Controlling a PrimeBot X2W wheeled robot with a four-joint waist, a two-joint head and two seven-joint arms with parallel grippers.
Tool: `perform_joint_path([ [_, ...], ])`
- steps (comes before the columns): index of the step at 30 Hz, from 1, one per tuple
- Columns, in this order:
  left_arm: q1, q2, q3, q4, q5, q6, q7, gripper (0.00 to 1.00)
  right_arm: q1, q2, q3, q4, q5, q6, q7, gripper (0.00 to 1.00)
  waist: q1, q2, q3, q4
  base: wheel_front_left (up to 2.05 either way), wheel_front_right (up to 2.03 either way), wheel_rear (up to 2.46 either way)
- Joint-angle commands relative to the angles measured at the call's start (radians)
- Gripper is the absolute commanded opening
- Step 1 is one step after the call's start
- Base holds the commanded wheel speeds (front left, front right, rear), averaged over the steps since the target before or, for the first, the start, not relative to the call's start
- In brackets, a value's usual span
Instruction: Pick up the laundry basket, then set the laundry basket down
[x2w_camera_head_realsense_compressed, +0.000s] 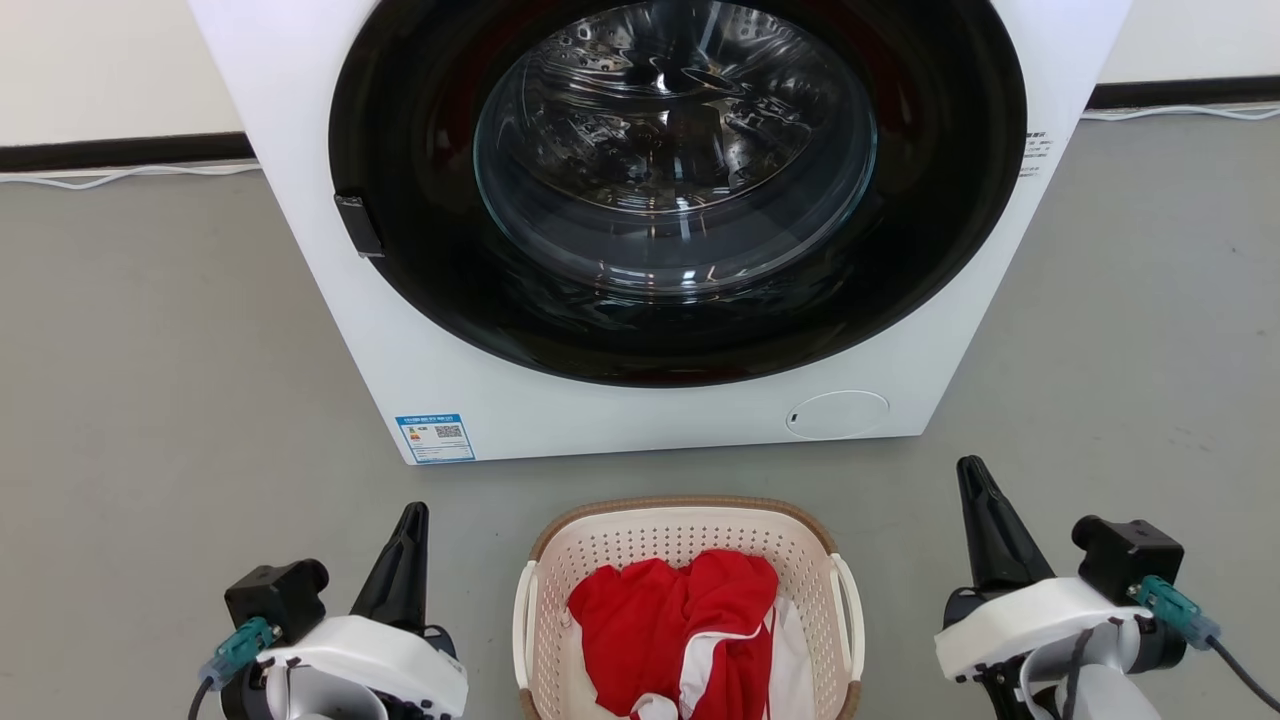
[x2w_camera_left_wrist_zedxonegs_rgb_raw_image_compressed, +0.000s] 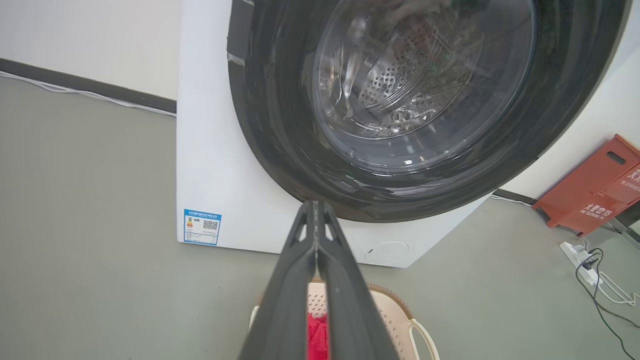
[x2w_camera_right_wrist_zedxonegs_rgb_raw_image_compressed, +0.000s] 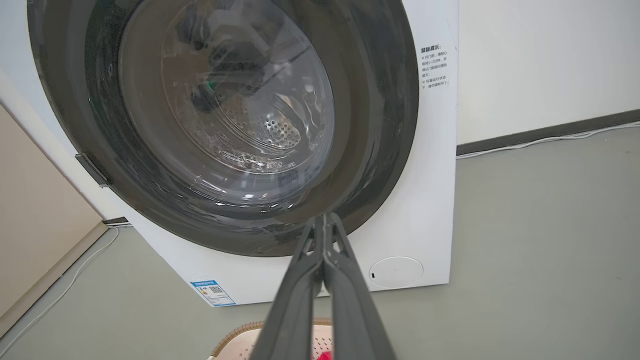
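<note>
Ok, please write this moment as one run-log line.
stage: before pickup | laundry basket: on floor, red clothes inside | left gripper: shut, empty | right gripper: shut, empty

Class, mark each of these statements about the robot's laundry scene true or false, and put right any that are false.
1. The laundry basket stands on the floor in front of the washing machine. True.
2. The laundry basket is empty. False: red and white clothing lies in it.
3. The left gripper grips the laundry basket. False: its fingers are closed on nothing, and it is apart from the basket, off to its left side.
4. The right gripper is shut. True.
</note>
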Motion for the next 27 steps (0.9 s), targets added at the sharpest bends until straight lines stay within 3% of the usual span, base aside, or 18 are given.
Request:
perform_joint_path([
  [1, -0.026, 0.002, 0.012, -0.032, -0.028, -0.001, 0.01, 0.0, -0.03, -0.002, -0.005, -0.032, 0.033, 0.001, 0.012, 0.0, 0.0003, 0.0, 0.0, 0.0, 0.0, 0.0, 0.0],
  [27, -0.018, 0.002, 0.053, -0.062, -0.288, -0.002, 0.086, 0.0, -0.01, -0.002, -0.031, -0.066, 0.331, 0.002, 0.086, 0.0, -0.0002, 0.0, -0.016, -0.001, 0.0, 0.0, 0.0],
])
